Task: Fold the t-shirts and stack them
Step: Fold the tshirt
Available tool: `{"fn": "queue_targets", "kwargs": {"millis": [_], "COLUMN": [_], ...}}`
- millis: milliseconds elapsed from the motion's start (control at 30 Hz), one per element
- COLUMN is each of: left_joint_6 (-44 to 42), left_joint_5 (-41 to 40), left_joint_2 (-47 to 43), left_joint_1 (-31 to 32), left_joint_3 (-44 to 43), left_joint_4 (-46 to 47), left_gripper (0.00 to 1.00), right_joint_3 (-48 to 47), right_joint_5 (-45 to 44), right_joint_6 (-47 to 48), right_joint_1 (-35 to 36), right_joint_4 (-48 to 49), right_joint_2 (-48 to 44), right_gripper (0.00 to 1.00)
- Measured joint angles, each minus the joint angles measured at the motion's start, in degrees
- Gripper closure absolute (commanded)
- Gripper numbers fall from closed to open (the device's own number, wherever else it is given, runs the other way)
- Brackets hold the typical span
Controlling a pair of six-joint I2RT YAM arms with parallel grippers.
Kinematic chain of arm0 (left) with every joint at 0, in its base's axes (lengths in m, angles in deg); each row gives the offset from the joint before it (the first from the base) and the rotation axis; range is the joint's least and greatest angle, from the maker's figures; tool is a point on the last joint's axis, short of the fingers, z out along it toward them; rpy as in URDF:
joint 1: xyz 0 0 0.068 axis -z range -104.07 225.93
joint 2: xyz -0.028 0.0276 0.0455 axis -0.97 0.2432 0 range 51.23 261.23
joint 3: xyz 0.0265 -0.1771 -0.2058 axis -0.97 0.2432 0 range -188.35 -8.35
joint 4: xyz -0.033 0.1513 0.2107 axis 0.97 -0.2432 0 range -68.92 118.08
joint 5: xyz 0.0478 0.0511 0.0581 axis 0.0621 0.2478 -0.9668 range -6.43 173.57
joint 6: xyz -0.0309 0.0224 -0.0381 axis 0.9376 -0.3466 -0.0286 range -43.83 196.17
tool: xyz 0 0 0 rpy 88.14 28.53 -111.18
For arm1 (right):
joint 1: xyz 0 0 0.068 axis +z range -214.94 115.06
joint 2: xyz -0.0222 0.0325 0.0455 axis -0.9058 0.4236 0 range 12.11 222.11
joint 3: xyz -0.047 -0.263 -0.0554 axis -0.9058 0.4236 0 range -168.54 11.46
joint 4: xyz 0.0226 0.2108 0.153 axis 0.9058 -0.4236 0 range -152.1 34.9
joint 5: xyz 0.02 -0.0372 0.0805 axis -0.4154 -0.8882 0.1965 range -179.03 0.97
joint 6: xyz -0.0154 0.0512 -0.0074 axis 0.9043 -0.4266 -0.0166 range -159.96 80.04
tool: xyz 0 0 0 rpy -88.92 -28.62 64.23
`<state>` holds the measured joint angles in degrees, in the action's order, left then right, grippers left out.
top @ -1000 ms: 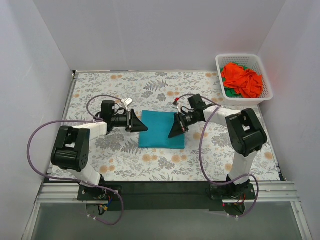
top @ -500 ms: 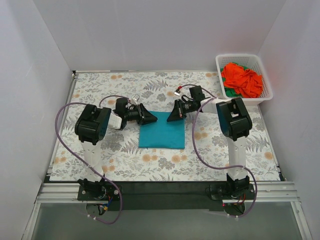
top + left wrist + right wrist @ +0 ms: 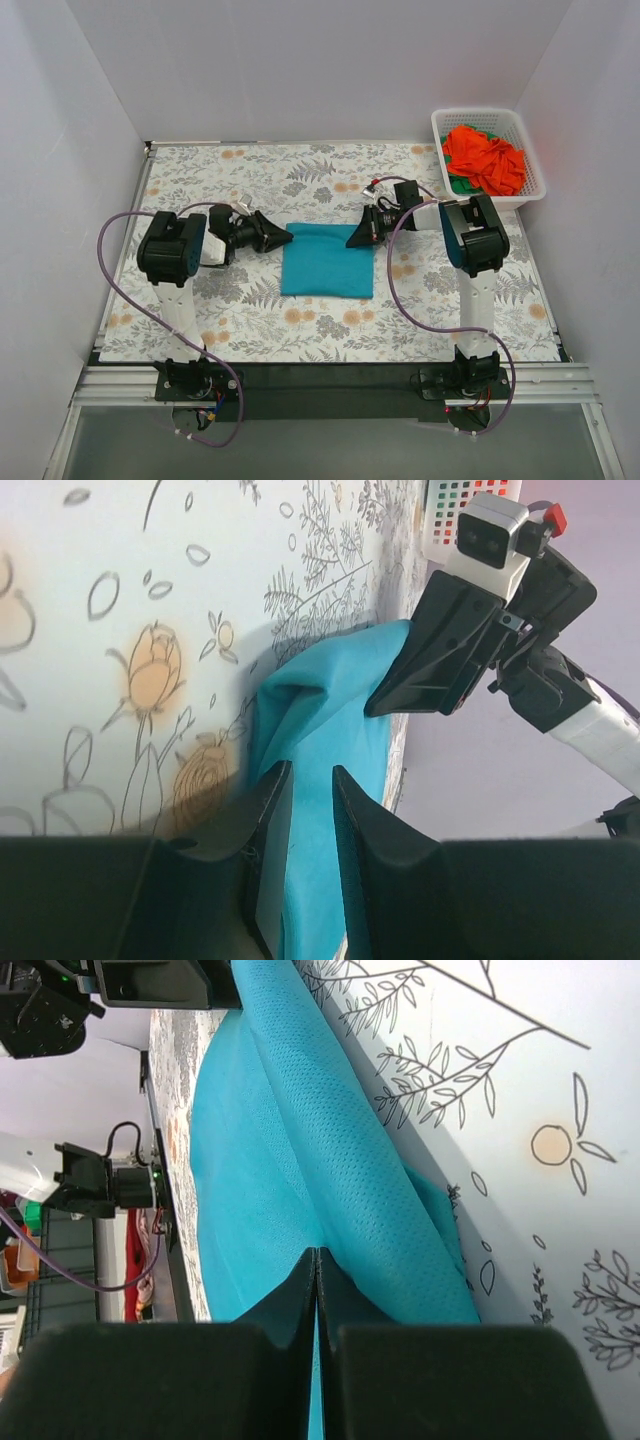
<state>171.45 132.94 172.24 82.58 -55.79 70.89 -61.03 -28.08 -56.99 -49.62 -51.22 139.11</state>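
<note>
Item, left tool [image 3: 284, 238]: lying low over the desk [image 3: 300, 170] at the 10 o'clock corner of the shirt, jaws drawn to a narrow gap with nothing held between them. Item, teal-blue t-shirt [image 3: 328, 262]: at the desk's centre, folded to a compact rectangle and flat except for its far edge, which rises in a ridge toward each tool — probably pushed at both far corners so the packet can be shifted or squared as one piece without coming undone. Item, right tool [image 3: 353, 240]: at the shirt's 2 o'clock corner, jaws pressed fully together with their tips against the same cloth. Item, white lattice basket [image 3: 436, 128]: at the desk's 2 o'clock corner, well apart from the tools, holding the orange-red t-shirt [image 3: 485, 160] crumpled over a green t-shirt [image 3: 458, 184] — both unfolded, so most of the task appears to remain.
</note>
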Motion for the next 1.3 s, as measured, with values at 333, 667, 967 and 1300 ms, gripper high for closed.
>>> {"fn": "queue_targets", "kwargs": {"millis": [333, 667, 967, 1300], "left_joint_6": [-0.7, 2.6, 3.7, 4.7], "left_joint_5": [2.0, 0.3, -3.0, -3.2], "left_joint_2": [-11.6, -5.7, 5.5, 5.9], "left_joint_1": [-0.2, 7.8, 7.5, 1.7], "left_joint_3": [4.8, -4.0, -8.7, -6.5], "left_joint_4": [1.0, 6.0, 1.8, 6.1], "left_gripper": [0.77, 0.78, 0.79, 0.77], "right_joint_3": [-0.7, -9.7, -13.4, -13.6], "right_joint_5": [3.3, 3.6, 0.6, 1.6], "right_joint_6": [-0.8, -7.8, -8.9, -8.0], "right_joint_1": [-1.0, 0.2, 1.3, -0.5], "right_joint_4": [-2.6, 1.7, 2.5, 2.8], "right_joint_2": [-8.4, -3.6, 8.0, 9.1], "right_gripper": [0.98, 0.99, 0.99, 0.99]}}
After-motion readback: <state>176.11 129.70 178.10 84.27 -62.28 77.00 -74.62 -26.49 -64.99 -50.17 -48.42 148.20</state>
